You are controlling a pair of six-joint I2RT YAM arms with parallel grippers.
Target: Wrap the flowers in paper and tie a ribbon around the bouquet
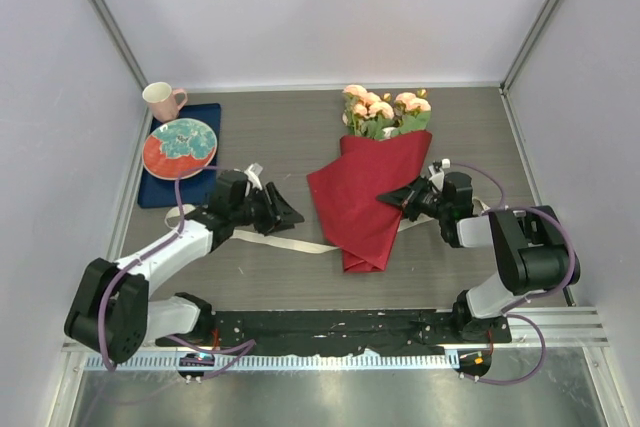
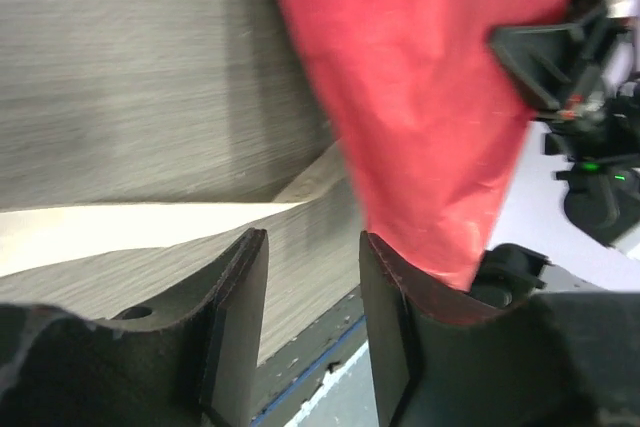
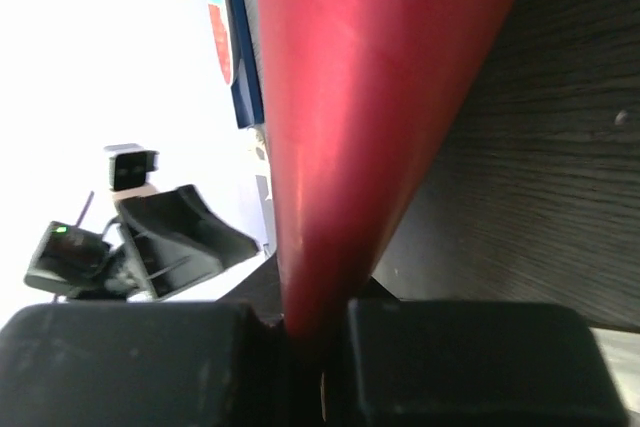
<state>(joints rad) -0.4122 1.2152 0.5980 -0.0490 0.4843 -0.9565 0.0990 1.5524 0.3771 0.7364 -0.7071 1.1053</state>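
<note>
Right pincer (image 3: 318, 319) is clenched on an edge of the paper (image 3: 350, 97), which is coned around the flowers (image 1: 385, 110) close ahead of that pincer. Left pincer (image 2: 313, 247) stands released and empty, ribbon (image 2: 120, 222) just ahead. Should that pinch slip, the wrap could spring open before tying.

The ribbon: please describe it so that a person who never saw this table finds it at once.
On the grey wooden table, look left of the red paper cone in the middle. The ribbon lies flat there, running to the cone's lower edge. It is the only long, narrow, cream-white strip.
</note>
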